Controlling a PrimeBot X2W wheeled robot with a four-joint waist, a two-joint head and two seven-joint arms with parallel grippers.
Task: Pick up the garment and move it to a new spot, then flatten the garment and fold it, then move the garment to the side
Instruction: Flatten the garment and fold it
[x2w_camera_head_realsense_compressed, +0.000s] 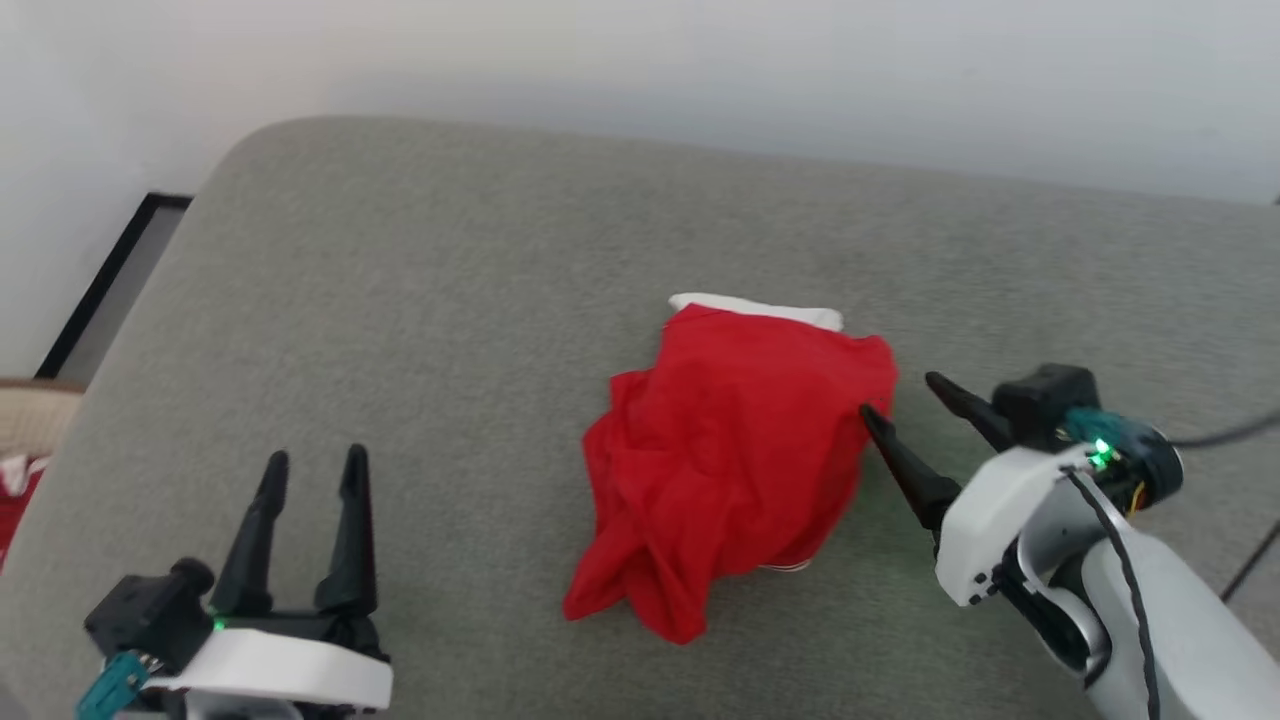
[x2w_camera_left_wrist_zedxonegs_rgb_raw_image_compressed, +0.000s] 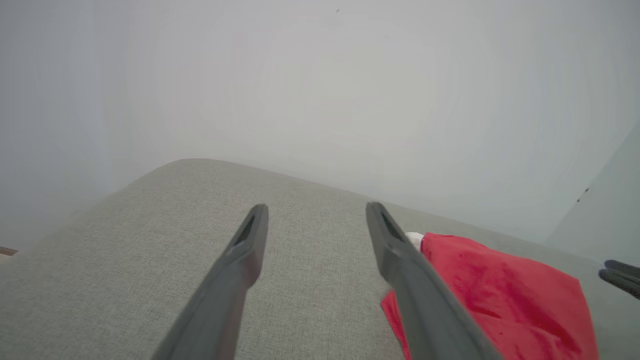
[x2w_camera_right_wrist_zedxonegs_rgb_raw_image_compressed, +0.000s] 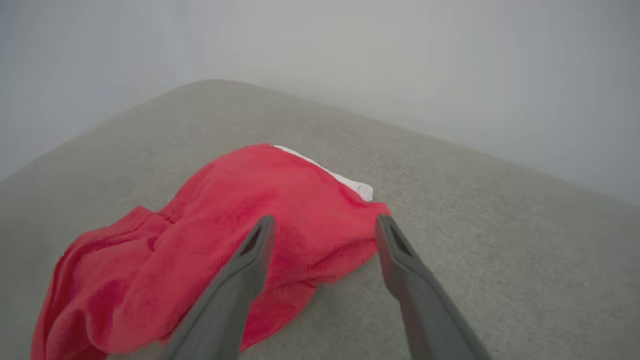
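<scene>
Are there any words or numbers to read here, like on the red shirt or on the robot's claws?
None can be read anywhere.
The red shirt shows no print or label on the side that faces up.
The gray cushion is plain.
The left claw and right claw carry no letters.

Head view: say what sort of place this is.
Probably a home-like room: a grey fabric-covered cushion, like a sofa or bed, against a plain pale wall, with a crumpled red garment lying on it.
</scene>
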